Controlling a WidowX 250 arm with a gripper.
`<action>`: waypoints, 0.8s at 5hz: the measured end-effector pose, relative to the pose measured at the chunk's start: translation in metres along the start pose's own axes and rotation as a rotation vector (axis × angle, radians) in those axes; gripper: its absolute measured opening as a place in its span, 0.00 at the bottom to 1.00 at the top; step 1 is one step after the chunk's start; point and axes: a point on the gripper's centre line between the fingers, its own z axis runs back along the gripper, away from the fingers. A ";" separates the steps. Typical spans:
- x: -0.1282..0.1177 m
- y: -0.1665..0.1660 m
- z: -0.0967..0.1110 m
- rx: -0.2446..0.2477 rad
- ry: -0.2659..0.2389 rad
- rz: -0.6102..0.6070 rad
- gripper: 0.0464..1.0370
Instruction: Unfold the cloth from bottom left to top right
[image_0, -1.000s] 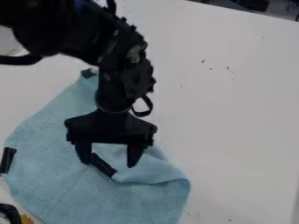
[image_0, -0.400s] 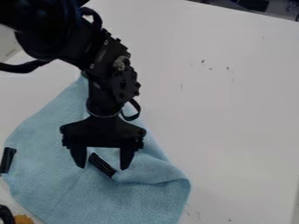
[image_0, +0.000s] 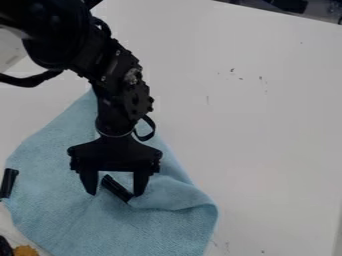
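The light-blue woven cloth (image_0: 160, 230) lies mostly flat on the white table (image_0: 260, 135), well apart from its far edge, with a partly folded, raised flap creasing toward the cloth's right side.

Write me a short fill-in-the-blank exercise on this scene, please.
1. The cloth on the white table is light ____.
2. The jaws of the gripper are ____ rather than shut.
3. A black clip shows between the jaws, while a second black clip sits at the cloth's ____ edge in the picture.

Missing words: blue; open; left.
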 end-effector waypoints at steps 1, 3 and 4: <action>0.002 0.001 -0.009 -0.020 0.014 0.007 0.84; 0.009 0.000 -0.013 -0.037 0.009 -0.012 0.34; 0.009 0.000 -0.013 -0.033 0.012 0.009 0.19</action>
